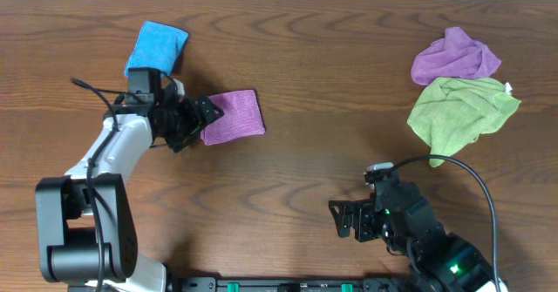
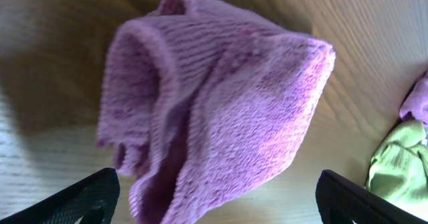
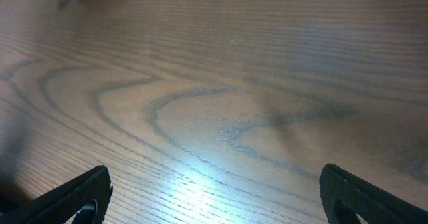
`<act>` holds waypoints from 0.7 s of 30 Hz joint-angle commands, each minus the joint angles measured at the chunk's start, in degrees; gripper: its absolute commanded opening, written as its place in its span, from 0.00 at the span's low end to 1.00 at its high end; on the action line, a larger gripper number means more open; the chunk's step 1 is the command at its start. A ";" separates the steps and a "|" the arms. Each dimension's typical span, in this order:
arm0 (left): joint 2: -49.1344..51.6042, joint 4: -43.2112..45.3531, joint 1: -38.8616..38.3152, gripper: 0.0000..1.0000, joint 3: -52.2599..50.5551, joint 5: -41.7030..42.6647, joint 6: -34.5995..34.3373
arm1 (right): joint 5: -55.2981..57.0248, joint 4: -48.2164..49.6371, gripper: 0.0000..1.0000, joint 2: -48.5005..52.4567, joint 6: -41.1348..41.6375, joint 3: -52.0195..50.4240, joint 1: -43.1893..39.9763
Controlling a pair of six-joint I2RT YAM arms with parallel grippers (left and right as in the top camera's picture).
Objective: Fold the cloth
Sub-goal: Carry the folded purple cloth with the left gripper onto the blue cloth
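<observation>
- Since it bears every other entry, the table (image 1: 349,152) comes first: dark brown wood with a wavy grain, and a pale glare patch in the right wrist view.
- Left arm (image 1: 118,148): white and black, reaching from the near-left base up towards the far-left quarter. Its wrist covers the near edge of the blue cloth.
- Right arm (image 1: 436,248): black, at the near-right edge. A dark cable (image 1: 475,183) loops from it to just below the green cloth's lowest corner.
- Green cloth (image 1: 458,109): crumpled and unfolded, far right, well apart from both arms.
- Lilac cloth (image 1: 453,58): crumpled, touching the green cloth's far side.
- Purple-pink cloth (image 1: 235,116): the task's piece, left of centre. It is a roughly square, folded pad with the left arm at its left edge. In the left wrist view its near side bulges into loose, rounded layers with a ribbed knit.
- Blue cloth (image 1: 157,48): folded to a neat rectangle, far left, near the purple-pink cloth but not touching it.
- Left gripper (image 1: 205,119): jaws spread wide, with the purple-pink cloth's edge just ahead and between them, and nothing clamped.
- Right gripper (image 1: 338,220): jaws spread wide over bare wood, holding nothing.
</observation>
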 commanded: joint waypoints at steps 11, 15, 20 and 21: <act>0.02 -1.62 -2.95 0.95 -0.66 -5.16 -4.09 | -0.68 -0.04 0.99 -0.26 0.83 -0.15 -0.46; -0.02 -3.89 -2.86 0.95 -0.63 -7.50 -6.05 | -0.70 -0.04 0.99 -0.26 0.83 -0.15 -0.46; -0.09 -4.28 -2.05 0.95 -0.63 -8.11 -6.08 | -0.70 -0.04 0.99 -0.26 0.83 -0.15 -0.46; -0.02 -4.28 -2.08 0.95 -0.63 -8.72 -6.23 | -0.68 -0.04 0.99 -0.26 0.83 -0.15 -0.46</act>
